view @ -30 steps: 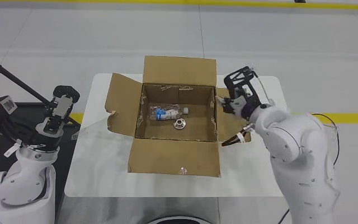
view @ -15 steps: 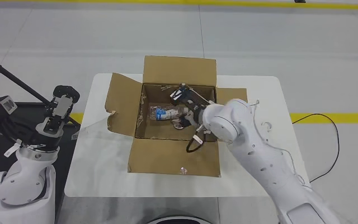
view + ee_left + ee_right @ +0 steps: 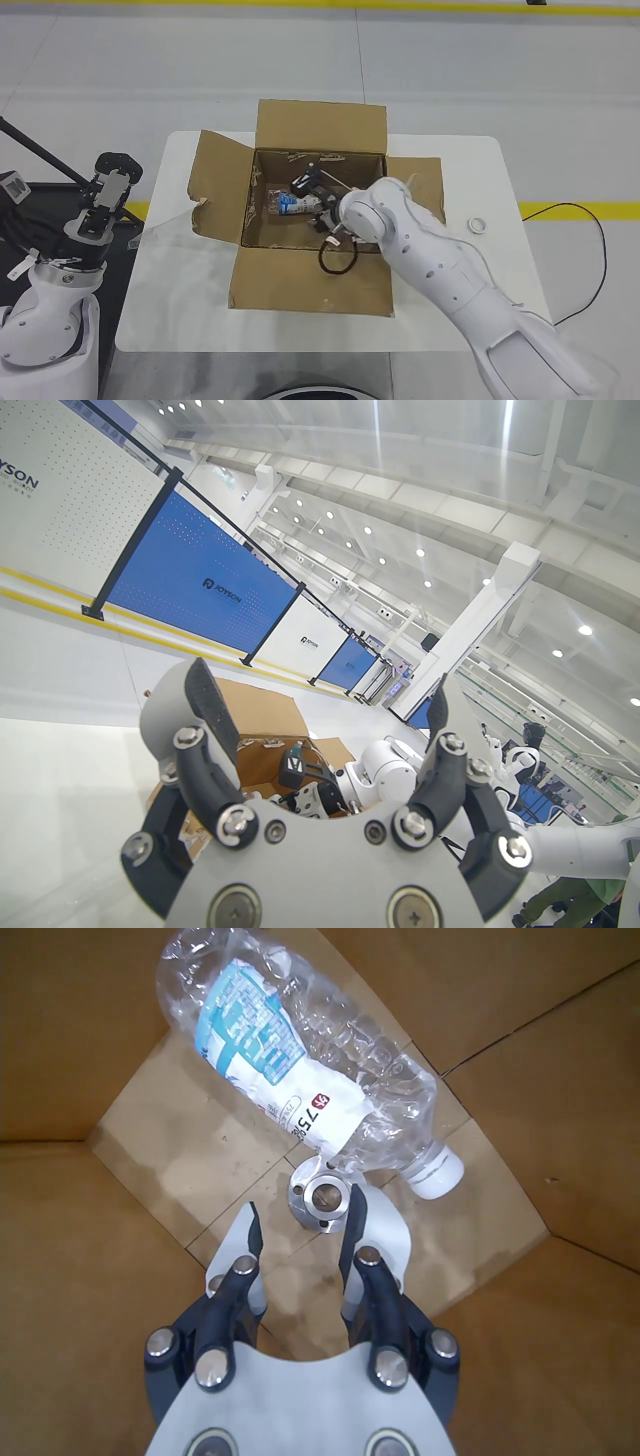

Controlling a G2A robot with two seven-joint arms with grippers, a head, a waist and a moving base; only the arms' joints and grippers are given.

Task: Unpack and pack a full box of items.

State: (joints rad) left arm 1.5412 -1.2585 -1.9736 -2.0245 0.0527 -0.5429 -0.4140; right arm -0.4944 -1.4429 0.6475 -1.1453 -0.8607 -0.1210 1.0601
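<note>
Table: white table (image 3: 170, 300) with an open cardboard box (image 3: 320, 125) on it.
Box floor: plastic bottle (image 3: 310, 1063) on its side, metal flange (image 3: 325, 1200) just beside it.
My right gripper (image 3: 304, 1202): inside the box, fingers apart at the flange, empty.
My left gripper (image 3: 320, 680): off the table, spread wide, empty.

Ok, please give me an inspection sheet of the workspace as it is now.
Surface: white table, carrying the box.
Job's things: box open, flaps out; bottle lying on its floor; metal flange beside the bottle.
Clutter: small ring on the table, right of the box.
Grippers: right gripper open, in the box at the flange; left gripper open, off the table's left side.
Cables: black cable on the floor.
Surroundings: pale floor, yellow line.
</note>
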